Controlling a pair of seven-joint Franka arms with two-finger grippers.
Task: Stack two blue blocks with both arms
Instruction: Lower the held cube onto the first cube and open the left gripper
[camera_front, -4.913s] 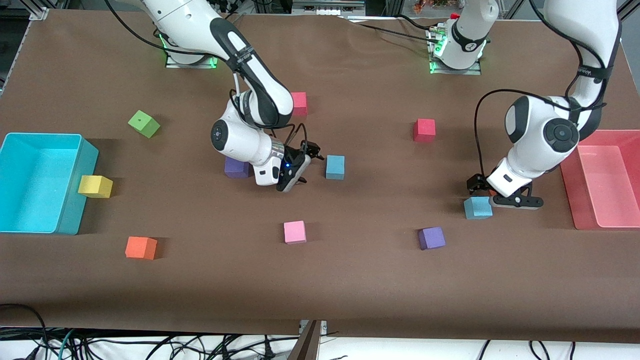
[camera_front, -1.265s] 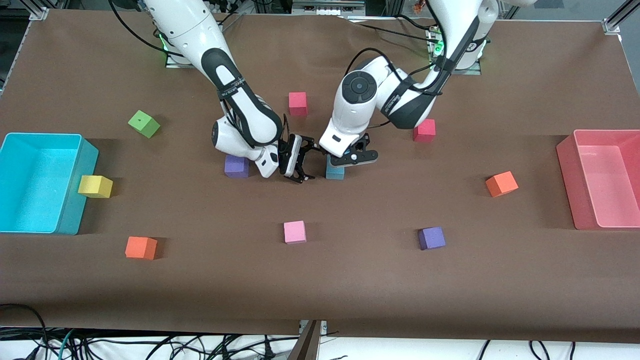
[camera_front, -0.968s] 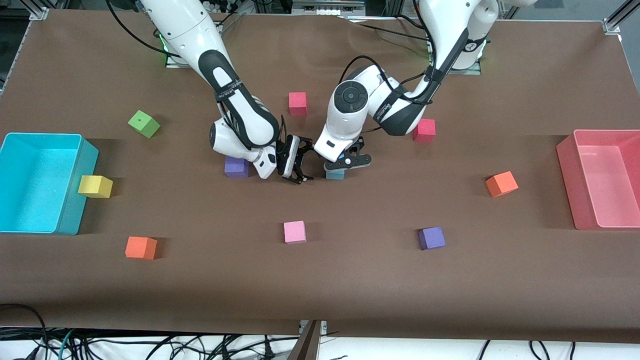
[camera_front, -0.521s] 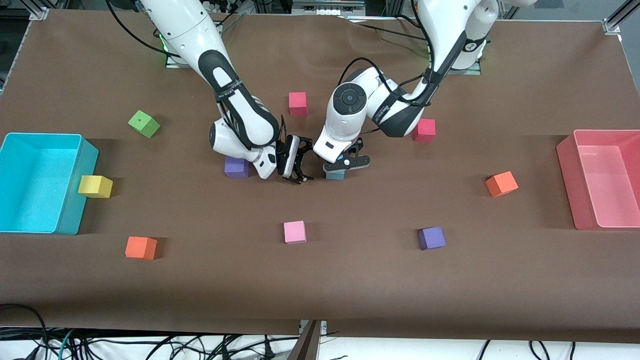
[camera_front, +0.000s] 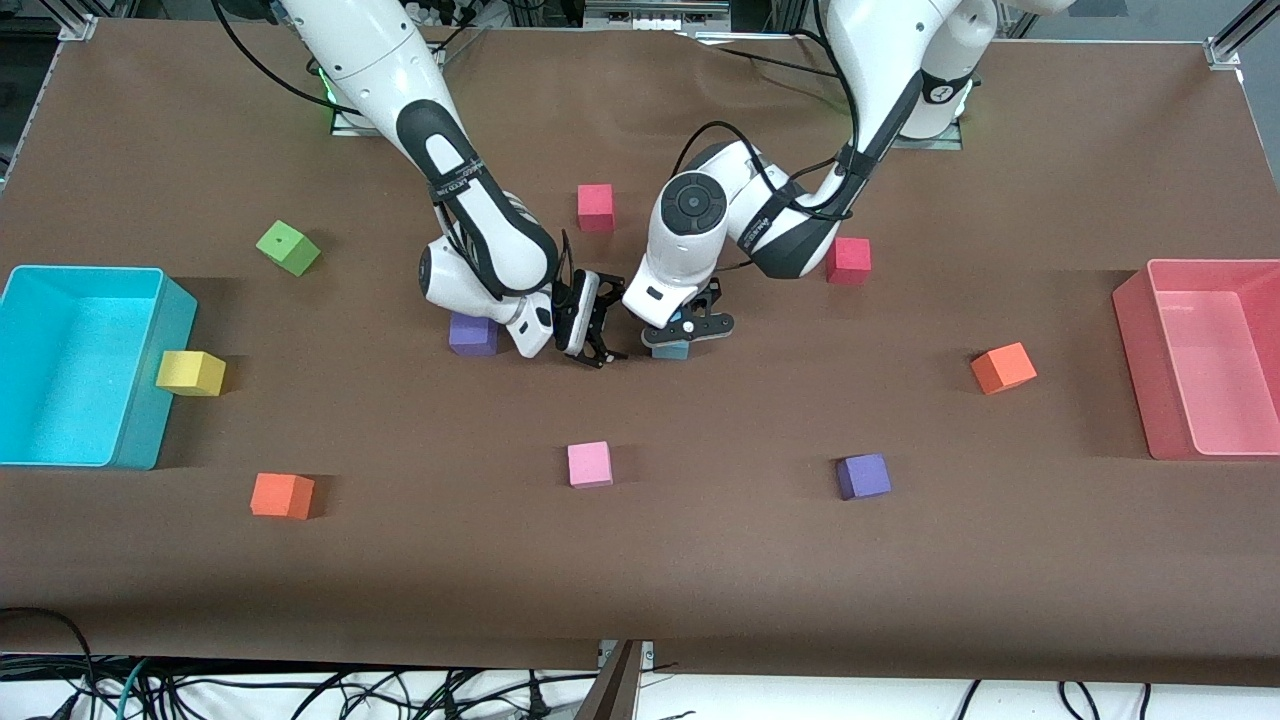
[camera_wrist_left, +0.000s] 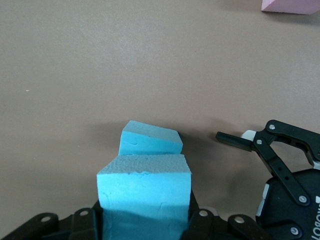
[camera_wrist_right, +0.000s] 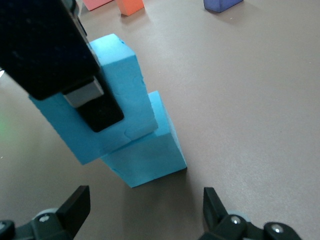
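So here's what we've got: the left gripper (camera_front: 686, 331) is down near the middle of the table, clamped on the upper blue block (camera_wrist_left: 145, 192), and that block is resting on the lower blue block (camera_wrist_left: 151, 138); in the right wrist view we can see the upper blue block (camera_wrist_right: 102, 100) sitting on the lower blue block (camera_wrist_right: 147, 150) a bit skewed, so the edges don't line up and part of the lower one sticks out from underneath; from the front camera only a sliver of the lower blue block (camera_front: 671, 349) shows below the left gripper.

The right gripper (camera_front: 590, 330) is just beside the stack, toward the right arm's end of the table, tipped sideways with its fingers spread apart and nothing between them; in its own wrist view the fingertips (camera_wrist_right: 75, 202) sit wide on either side of the stack without touching it.

Around them we see a purple cube (camera_front: 473, 335) tucked by the right arm's wrist, a pink cube (camera_front: 590, 464) nearer the front camera than the stack, and another purple cube (camera_front: 863, 476) toward the left arm's end; there's also a red cube (camera_front: 596, 207) between the two arms, farther from the front camera than the stack.
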